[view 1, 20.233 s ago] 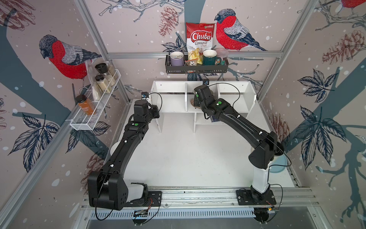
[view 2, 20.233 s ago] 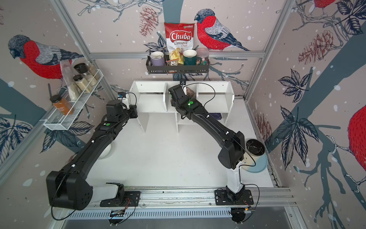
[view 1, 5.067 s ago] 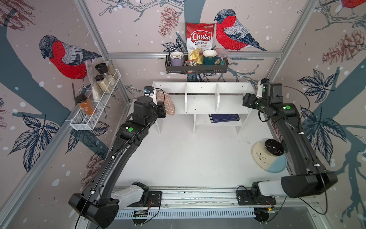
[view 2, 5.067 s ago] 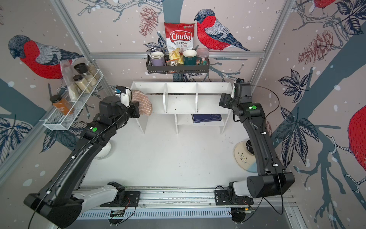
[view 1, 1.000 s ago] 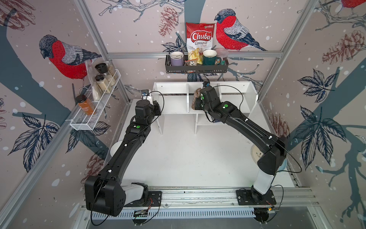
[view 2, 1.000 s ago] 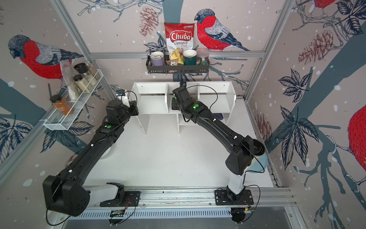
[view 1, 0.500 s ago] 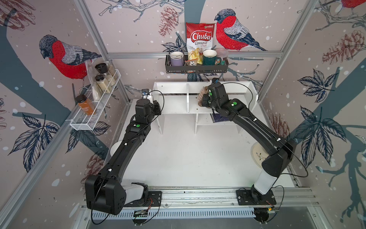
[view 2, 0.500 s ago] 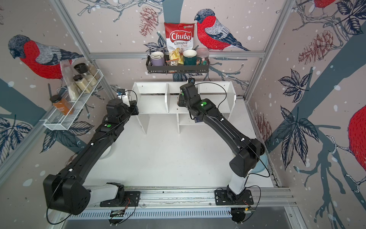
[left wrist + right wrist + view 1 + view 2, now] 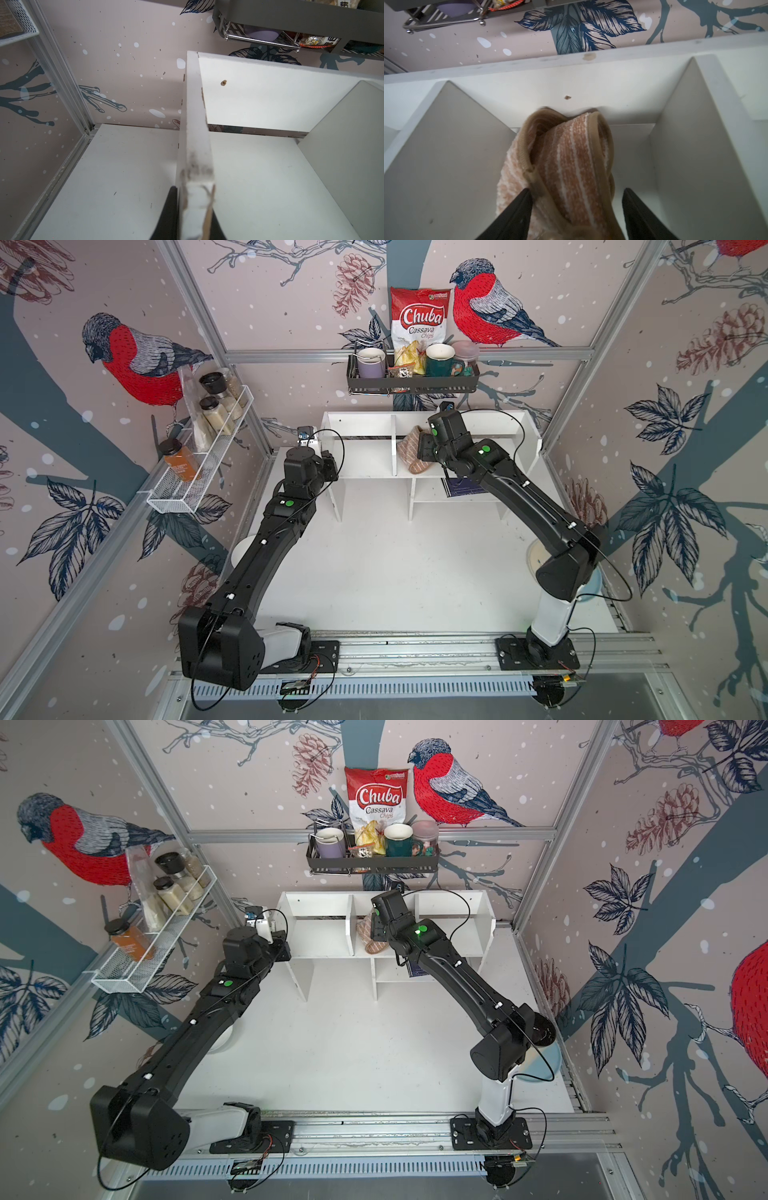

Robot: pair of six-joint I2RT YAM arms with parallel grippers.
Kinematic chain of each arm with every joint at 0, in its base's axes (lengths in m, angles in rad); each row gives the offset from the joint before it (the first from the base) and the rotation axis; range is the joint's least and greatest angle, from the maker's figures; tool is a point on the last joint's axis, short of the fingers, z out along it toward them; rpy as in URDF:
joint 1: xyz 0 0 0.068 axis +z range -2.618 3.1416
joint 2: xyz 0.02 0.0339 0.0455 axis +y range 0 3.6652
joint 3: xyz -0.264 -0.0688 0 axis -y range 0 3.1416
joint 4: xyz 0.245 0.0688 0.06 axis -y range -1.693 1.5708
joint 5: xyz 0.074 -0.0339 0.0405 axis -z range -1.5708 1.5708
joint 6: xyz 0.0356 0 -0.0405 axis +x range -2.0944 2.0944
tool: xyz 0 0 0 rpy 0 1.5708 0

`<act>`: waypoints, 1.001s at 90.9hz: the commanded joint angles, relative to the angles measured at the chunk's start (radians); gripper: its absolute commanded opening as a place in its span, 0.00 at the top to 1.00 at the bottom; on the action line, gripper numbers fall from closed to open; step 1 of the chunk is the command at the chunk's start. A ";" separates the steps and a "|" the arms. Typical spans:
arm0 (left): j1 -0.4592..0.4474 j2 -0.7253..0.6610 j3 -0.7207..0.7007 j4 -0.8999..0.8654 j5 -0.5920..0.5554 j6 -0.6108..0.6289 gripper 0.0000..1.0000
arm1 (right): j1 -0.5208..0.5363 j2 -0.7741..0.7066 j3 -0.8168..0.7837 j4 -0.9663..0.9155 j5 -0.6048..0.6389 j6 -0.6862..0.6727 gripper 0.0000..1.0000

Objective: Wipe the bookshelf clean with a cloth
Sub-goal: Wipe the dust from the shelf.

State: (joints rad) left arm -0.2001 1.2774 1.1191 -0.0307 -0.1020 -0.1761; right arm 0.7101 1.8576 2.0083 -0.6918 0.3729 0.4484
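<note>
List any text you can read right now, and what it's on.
"Chuba Cassava Chips": chip bag in the black rack.
Small logo at the bag's top: too small to read.
Notebook in the bookshelf: pale print, too small.
Orange jar label: blurred.
</note>
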 commanded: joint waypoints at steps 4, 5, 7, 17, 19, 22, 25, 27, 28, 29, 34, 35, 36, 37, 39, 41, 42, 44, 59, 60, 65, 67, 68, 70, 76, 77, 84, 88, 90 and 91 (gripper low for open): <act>0.002 0.000 0.008 0.001 0.109 -0.126 1.00 | -0.002 0.026 -0.001 0.016 -0.117 0.024 0.28; 0.002 0.000 0.007 0.001 0.109 -0.126 1.00 | 0.000 0.027 -0.002 0.018 -0.122 0.023 0.28; 0.002 0.000 0.007 0.003 0.111 -0.127 1.00 | 0.003 0.029 -0.004 0.023 -0.131 0.021 0.27; 0.002 0.004 0.007 0.004 0.118 -0.131 1.00 | 0.024 0.033 -0.009 0.048 -0.153 0.010 0.19; 0.002 0.005 0.008 0.004 0.119 -0.131 1.00 | 0.025 0.037 -0.006 0.048 -0.157 0.009 0.19; 0.002 0.005 0.010 0.003 0.121 -0.130 1.00 | 0.029 0.045 -0.002 0.043 -0.155 0.012 0.19; 0.003 0.005 0.010 0.004 0.122 -0.131 1.00 | 0.031 0.054 0.001 0.034 -0.154 0.016 0.22; 0.002 0.004 0.010 0.003 0.122 -0.131 1.00 | 0.030 0.060 0.000 0.030 -0.149 0.019 0.24; 0.002 0.004 0.010 0.002 0.121 -0.130 1.00 | 0.029 0.062 0.000 0.027 -0.147 0.022 0.26; 0.002 0.003 0.010 0.002 0.121 -0.130 1.00 | 0.029 0.064 -0.001 0.023 -0.147 0.024 0.27; 0.001 0.000 0.007 0.002 0.120 -0.129 1.00 | 0.025 0.068 -0.009 0.007 -0.146 0.037 0.34; 0.002 -0.001 0.007 0.003 0.119 -0.129 1.00 | 0.024 0.068 -0.011 0.004 -0.146 0.040 0.35; 0.001 -0.001 0.007 0.002 0.119 -0.128 1.00 | 0.024 0.068 -0.014 0.002 -0.145 0.042 0.37; 0.001 -0.001 0.007 0.003 0.118 -0.129 1.00 | 0.023 0.066 -0.017 0.000 -0.145 0.043 0.38; 0.001 -0.001 0.007 0.003 0.118 -0.128 1.00 | 0.023 0.062 -0.023 -0.004 -0.142 0.045 0.42; 0.000 0.000 0.007 0.003 0.116 -0.129 1.00 | 0.023 0.057 -0.031 -0.006 -0.138 0.047 0.46; 0.000 0.001 0.007 0.002 0.118 -0.128 1.00 | 0.023 0.054 -0.037 -0.007 -0.134 0.047 0.48; 0.001 0.001 0.007 0.002 0.119 -0.129 1.00 | 0.023 0.047 -0.049 -0.007 -0.127 0.046 0.55; 0.001 0.000 0.010 0.002 0.122 -0.131 1.00 | 0.013 -0.027 -0.123 -0.009 -0.031 0.037 1.00; 0.001 0.000 0.011 0.001 0.123 -0.131 1.00 | 0.011 -0.031 -0.126 -0.006 -0.027 0.036 1.00; 0.001 -0.001 0.012 0.001 0.126 -0.131 1.00 | 0.000 -0.046 -0.128 0.007 -0.011 0.027 1.00; 0.001 -0.001 0.012 0.003 0.128 -0.131 1.00 | -0.004 -0.047 -0.121 0.009 -0.011 0.022 1.00; 0.001 0.000 0.012 0.001 0.129 -0.131 1.00 | -0.006 -0.046 -0.115 0.009 -0.012 0.021 1.00; 0.001 0.000 0.012 0.002 0.129 -0.131 1.00 | -0.010 -0.043 -0.101 0.008 -0.016 0.015 1.00; 0.001 -0.001 0.012 0.000 0.127 -0.127 1.00 | -0.010 -0.016 -0.037 -0.003 -0.021 -0.012 1.00; 0.000 -0.002 0.013 -0.002 0.125 -0.127 1.00 | -0.009 -0.011 -0.025 -0.004 -0.022 -0.015 1.00; -0.002 -0.005 0.010 -0.004 0.122 -0.123 1.00 | 0.002 0.033 0.056 -0.008 -0.031 -0.041 1.00; -0.001 -0.006 0.010 -0.002 0.122 -0.126 1.00 | 0.012 0.054 0.095 -0.006 -0.039 -0.048 1.00; -0.001 -0.007 0.010 -0.002 0.123 -0.127 1.00 | 0.015 0.067 0.113 -0.004 -0.044 -0.051 1.00; -0.002 -0.007 0.010 -0.001 0.124 -0.128 1.00 | 0.018 0.073 0.121 -0.003 -0.046 -0.052 1.00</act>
State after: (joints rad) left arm -0.2001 1.2774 1.1229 -0.0372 -0.1001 -0.1761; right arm 0.7139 1.8874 2.0624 -0.7052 0.3325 0.4408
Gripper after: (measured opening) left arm 0.145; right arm 0.064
